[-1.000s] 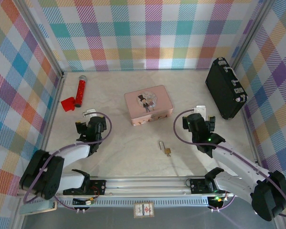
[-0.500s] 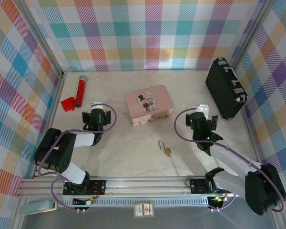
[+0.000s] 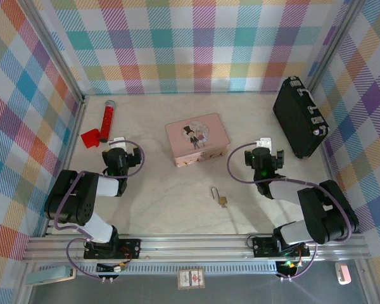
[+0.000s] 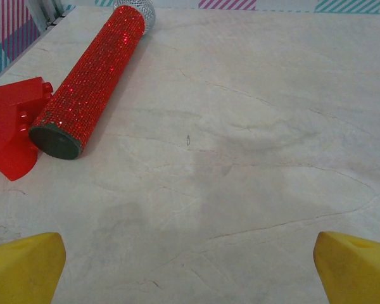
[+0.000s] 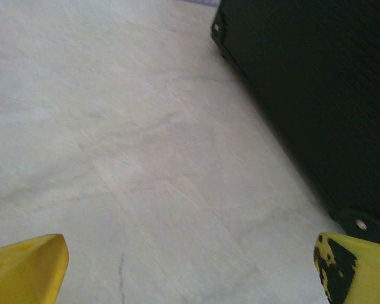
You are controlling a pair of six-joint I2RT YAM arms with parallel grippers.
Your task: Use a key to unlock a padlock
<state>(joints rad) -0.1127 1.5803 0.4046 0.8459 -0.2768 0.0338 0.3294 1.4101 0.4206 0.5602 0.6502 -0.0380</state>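
Observation:
The small brass padlock [image 3: 221, 199] lies on the table with its silver shackle pointing away, near the front centre, between the two arms. The key is out of view. My left gripper [image 3: 118, 145] hovers left of the pink tin; in the left wrist view its yellow fingertips [image 4: 23, 268] stand wide apart over bare table, so the left gripper [image 4: 190, 278] is open and empty. My right gripper [image 3: 265, 147] sits right of the tin, close to the black case. The right gripper [image 5: 190, 278] is likewise open and empty, with its fingertips [image 5: 26, 268] far apart.
A pink tin box [image 3: 197, 139] stands at the middle. A black case [image 3: 299, 116] [image 5: 316, 95] stands upright at the right wall. A red glitter microphone [image 3: 106, 122] [image 4: 92, 82] and a red block [image 3: 90, 138] [image 4: 12, 123] lie far left. Checked walls close in three sides.
Both arms have folded up, their elbows drawn in toward the table's front. The grippers stayed nearly in place and wide open. The padlock has not moved.

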